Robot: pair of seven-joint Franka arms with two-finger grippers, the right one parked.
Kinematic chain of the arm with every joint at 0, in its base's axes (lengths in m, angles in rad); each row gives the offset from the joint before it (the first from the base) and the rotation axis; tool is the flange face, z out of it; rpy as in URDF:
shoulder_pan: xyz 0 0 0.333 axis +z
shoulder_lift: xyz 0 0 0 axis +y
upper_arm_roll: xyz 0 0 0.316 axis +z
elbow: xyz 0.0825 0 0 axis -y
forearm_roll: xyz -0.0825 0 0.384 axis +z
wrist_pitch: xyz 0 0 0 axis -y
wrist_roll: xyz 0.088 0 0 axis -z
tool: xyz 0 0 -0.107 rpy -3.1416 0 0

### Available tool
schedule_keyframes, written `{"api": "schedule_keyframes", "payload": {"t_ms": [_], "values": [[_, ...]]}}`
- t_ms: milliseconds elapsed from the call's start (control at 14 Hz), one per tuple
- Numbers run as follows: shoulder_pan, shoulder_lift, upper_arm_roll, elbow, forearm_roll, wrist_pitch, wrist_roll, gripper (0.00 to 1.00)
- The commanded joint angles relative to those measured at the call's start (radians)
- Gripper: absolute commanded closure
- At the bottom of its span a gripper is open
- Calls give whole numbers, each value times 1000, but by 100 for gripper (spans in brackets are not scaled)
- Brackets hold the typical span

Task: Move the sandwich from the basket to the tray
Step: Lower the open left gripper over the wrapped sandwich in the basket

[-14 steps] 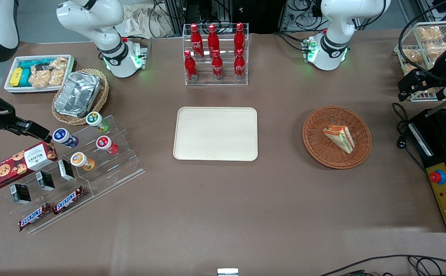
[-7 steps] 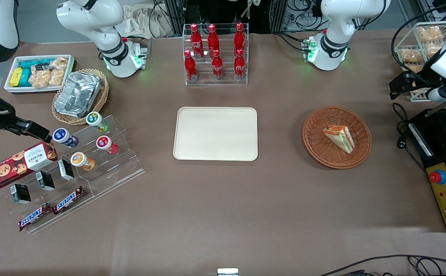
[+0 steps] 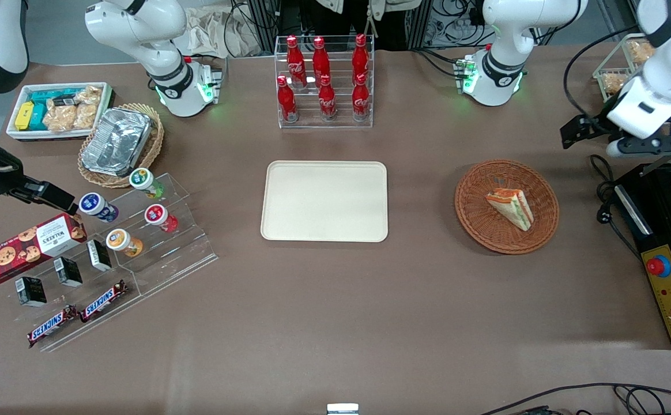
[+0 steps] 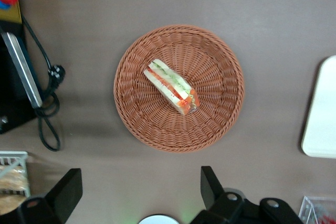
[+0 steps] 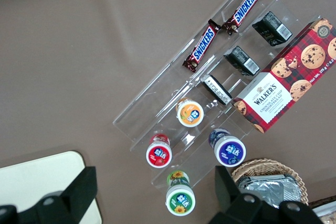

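Toward the working arm's end of the table, the basket (image 3: 506, 206) is set flat on the brown cloth, and the sandwich (image 3: 511, 208) is held inside it, lying on its side with the striped filling edge turned up toward the wrist camera (image 4: 172, 87). Nothing else is kept in the basket, so the wedge can be reached from above without obstruction. The gripper (image 3: 584, 131) is carried above the table, near the basket but farther from the front camera than it, and its fingers are spread wide apart with nothing between them; in the wrist view the basket (image 4: 179, 88) is framed ahead of the parted fingers (image 4: 71, 195), which suggests an approach is being lined up. The tray (image 3: 324, 200) is laid bare at the table's middle, well apart from the basket, presumably kept free so the sandwich can be set down flat.
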Motion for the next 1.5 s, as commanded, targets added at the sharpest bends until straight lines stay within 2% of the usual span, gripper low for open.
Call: {"api": "schedule_keyframes", "payload": {"t_ms": [0, 357, 714, 1429], "values": [[-1, -33, 0, -80, -7, 72, -80, 0], [-5, 2, -3, -207, -9, 297, -278, 0], [-17, 163, -9, -206, 8, 385, -488, 0], [-65, 323, -9, -215, 11, 537, -745, 0]]}}
